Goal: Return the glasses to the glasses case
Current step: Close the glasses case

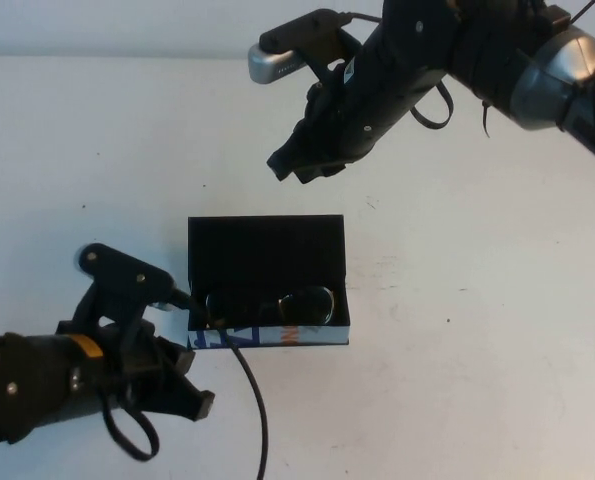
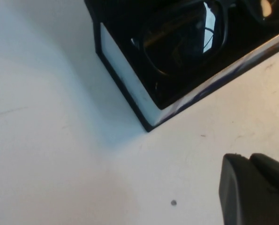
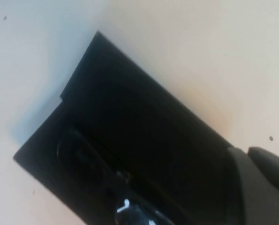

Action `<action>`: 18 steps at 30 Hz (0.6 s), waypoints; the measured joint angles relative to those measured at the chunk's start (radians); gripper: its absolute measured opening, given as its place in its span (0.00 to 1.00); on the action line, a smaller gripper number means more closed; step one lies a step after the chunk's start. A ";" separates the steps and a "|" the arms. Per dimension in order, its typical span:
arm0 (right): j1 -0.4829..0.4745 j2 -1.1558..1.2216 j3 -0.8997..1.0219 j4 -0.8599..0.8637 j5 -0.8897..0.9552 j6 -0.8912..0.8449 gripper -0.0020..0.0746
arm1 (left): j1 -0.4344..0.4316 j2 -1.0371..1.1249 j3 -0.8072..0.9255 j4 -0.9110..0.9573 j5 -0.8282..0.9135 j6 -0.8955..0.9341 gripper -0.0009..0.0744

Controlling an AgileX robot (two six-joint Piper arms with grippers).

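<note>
Two grippers frame the scene, and neither holds anything. The right gripper [image 1: 299, 160] hangs above the table beyond the far edge of the glasses case [image 1: 267, 252], its fingers pressed together on nothing, pointing down toward the raised lid; that pose suits a closed tip that could nudge the lid over, which I judge to be the step left. The left gripper [image 1: 182, 385] sits low at the near left corner of the case, close beside it but apart; its fingers are together on nothing, and it looks parked there, out of the way. Between them, the glasses [image 1: 272, 306] lie inside the open case, along its printed near wall, lenses facing up, frame fully within the walls. The left wrist view shows one dark lens [image 2: 181, 40] tucked behind the case's corner. The white table [image 1: 477, 330] carries the case, and a black cable [image 1: 252, 400] trails from near the case toward the near edge.
</note>
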 joint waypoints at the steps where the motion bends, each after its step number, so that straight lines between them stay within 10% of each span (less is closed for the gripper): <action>1: -0.004 0.009 -0.007 0.003 -0.001 0.012 0.01 | 0.000 0.021 -0.013 0.000 0.000 0.011 0.01; 18: -0.059 0.208 -0.214 0.047 -0.015 0.064 0.01 | -0.121 0.197 -0.051 -0.001 -0.228 0.037 0.01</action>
